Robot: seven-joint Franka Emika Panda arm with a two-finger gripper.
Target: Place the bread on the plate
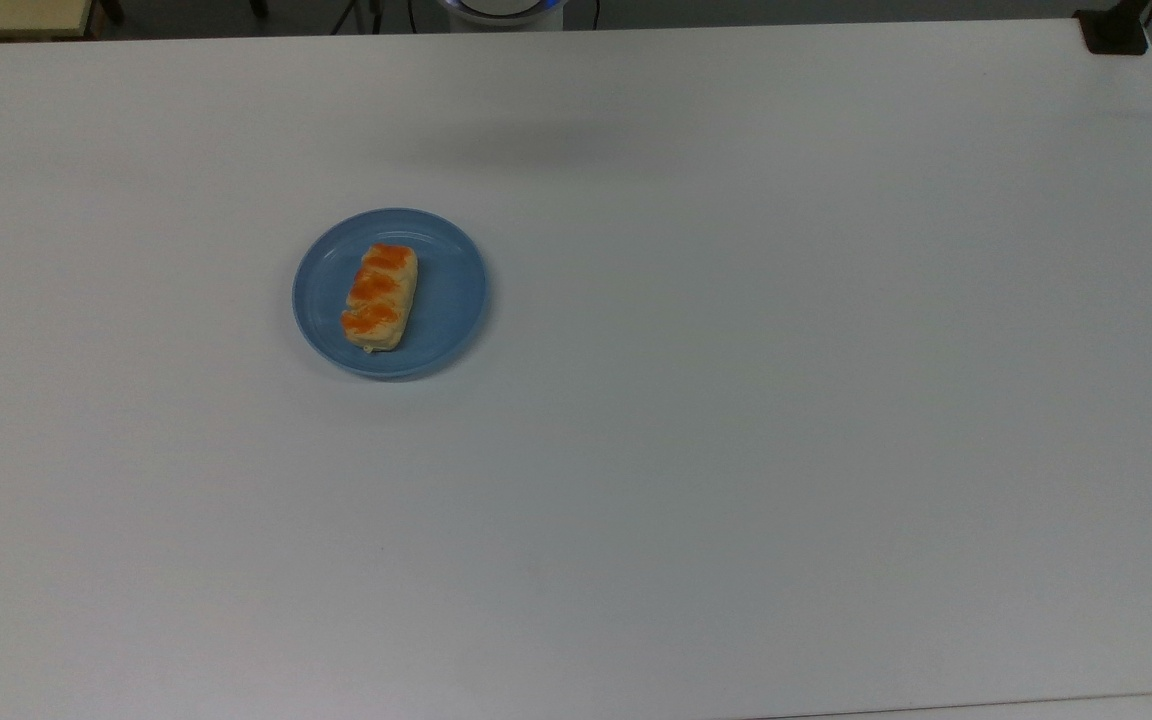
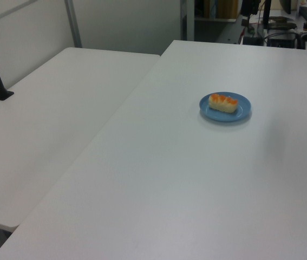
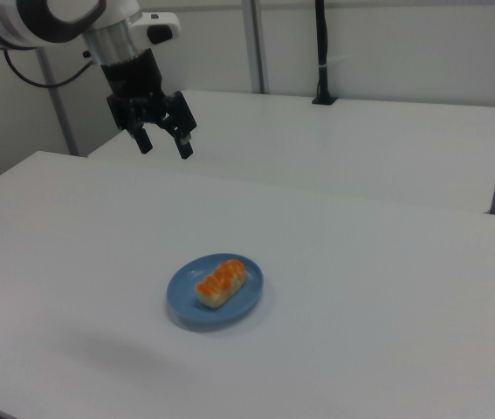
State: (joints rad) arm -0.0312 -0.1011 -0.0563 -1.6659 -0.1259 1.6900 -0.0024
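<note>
The bread lies on the plate, slightly toward the top view's left of its middle; neither carries any writing. The plate sits on the white bench. In the right view the claw hangs high above the bench, well apart from the plate, fingers spread and holding nothing.

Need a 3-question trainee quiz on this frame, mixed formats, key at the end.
1. True or false: the bread lies on the plate.
2. In the right view, the hand is: A) gripping the bread, B) open, raised clear of the plate, C) pressing on the table.
3. What colour is the plate?

Key: 1 true. 2 B. 3 blue.
</note>
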